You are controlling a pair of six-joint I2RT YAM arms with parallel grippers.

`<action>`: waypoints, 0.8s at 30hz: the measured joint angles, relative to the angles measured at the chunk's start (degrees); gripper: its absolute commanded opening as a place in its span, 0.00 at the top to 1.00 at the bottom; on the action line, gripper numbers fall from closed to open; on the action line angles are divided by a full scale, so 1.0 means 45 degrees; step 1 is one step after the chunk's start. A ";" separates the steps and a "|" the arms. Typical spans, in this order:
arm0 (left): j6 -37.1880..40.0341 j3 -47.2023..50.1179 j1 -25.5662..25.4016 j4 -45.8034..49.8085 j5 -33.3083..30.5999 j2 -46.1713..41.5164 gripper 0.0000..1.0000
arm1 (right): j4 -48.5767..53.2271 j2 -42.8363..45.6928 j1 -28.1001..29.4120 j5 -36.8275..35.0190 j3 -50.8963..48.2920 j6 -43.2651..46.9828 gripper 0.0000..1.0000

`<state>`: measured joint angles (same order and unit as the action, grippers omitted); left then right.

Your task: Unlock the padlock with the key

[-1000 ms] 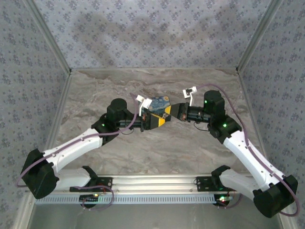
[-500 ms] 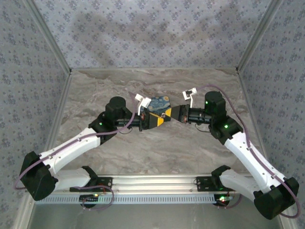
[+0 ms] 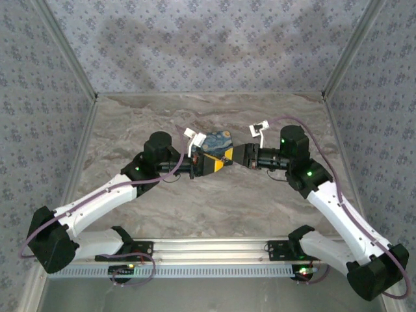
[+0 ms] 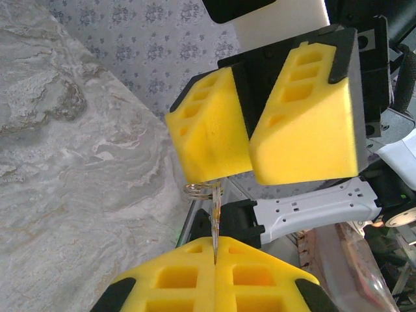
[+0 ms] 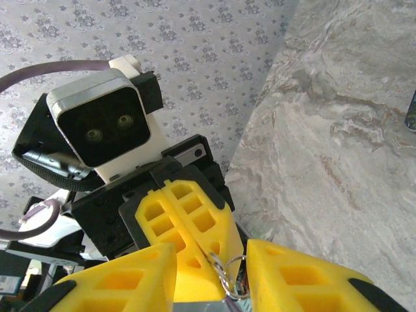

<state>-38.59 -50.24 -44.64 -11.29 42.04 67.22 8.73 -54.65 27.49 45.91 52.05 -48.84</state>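
My left gripper (image 3: 221, 164) is shut on the key (image 4: 214, 218), whose thin blade sticks up out of the seam between its yellow fingers (image 4: 195, 276). A small silver key ring (image 4: 198, 190) hangs at the key's far end. My right gripper (image 5: 211, 279) faces the left one tip to tip above the table, and its jaws stand open on either side of the key ring (image 5: 229, 276), with a gap on only one side. The padlock is hidden.
A blue-and-yellow painted box (image 3: 218, 140) lies on the marble table (image 3: 214, 201) just behind the two meeting grippers. Patterned walls (image 3: 208, 45) close off the back and both sides.
My right gripper was shut at the key's ring end and its jaws have now parted. The left gripper stays closed on the key, and both arms have barely shifted.
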 measured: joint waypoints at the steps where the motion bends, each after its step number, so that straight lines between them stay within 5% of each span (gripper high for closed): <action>1: 0.0000 0.0000 0.0000 0.0000 0.0000 0.0000 1.00 | -0.0010 0.0044 0.0029 0.0000 -0.0039 0.0000 0.64; 15: 0.0005 -0.0185 -0.0102 0.0238 0.0083 -0.0005 1.00 | 0.0034 -0.0029 0.0636 -0.0248 -0.0160 0.0437 0.97; 24: 0.0180 -0.0194 -0.0049 0.0855 -0.0248 -0.0452 0.68 | 0.0034 0.0277 0.0316 -0.0238 -0.0636 0.0874 1.00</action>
<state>-37.78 -51.11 -44.86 -7.44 40.93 65.19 8.88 -53.41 28.91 44.84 49.19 -44.91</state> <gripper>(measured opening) 0.300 0.060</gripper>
